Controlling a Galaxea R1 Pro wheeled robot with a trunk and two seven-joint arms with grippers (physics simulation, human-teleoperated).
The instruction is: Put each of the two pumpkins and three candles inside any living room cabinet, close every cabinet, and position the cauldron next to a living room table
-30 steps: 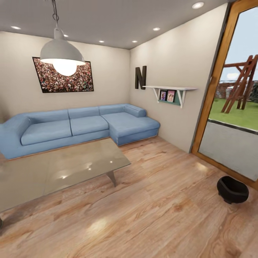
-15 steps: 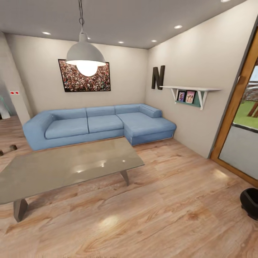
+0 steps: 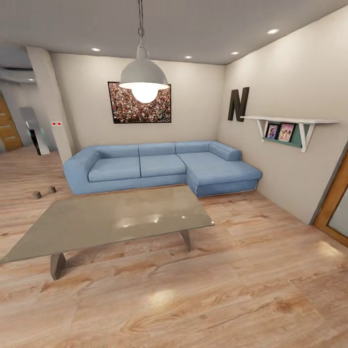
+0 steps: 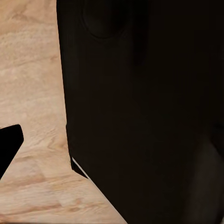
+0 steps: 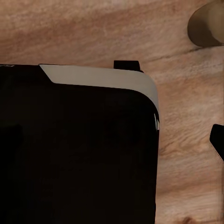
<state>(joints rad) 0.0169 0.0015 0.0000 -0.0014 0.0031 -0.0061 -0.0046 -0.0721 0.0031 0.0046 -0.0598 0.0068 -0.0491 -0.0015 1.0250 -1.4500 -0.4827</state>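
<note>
Head view, robot in transit through the living room. Largest to smallest: wooden floor [image 3: 232, 290]; blue sectional sofa [image 3: 159, 166] against the far wall; low glass-topped coffee table on slanted grey legs, standing in front of the sofa; pendant lamp [image 3: 144, 79] hanging over it; framed picture [image 3: 140, 102]; wall shelf [image 3: 290, 121] with small photo frames; letter N [image 3: 238, 104] on the right-hand wall. Two small tan stubs [image 3: 43, 192] lie on the floor beyond the left end of the sofa. They may be candles, but are too small to tell.

Left wrist view: dark robot body [image 4: 144, 107] over floorboards, plus one dark tip [image 4: 8, 147] at the frame edge. Left tool state: cannot tell. Right wrist view: dark body with a pale rim [image 5: 100, 81] over floorboards, and a tan rounded object [image 5: 207, 25] at the corner, unidentified. Right tool state: cannot tell.

Task items: the coffee table is the only certain one here.

Risks, as judgement:
- The coffee table's glass top is pale and reflective, and its legs slant outward. A base driven close along it could clip a leg or the near corner.
- The small stubs on the floor sit in open floor space. Rolling past carelessly could knock them away.
- With both arms tucked low and the wrist cameras blocked, a reach started without a look down would be blind.
</note>
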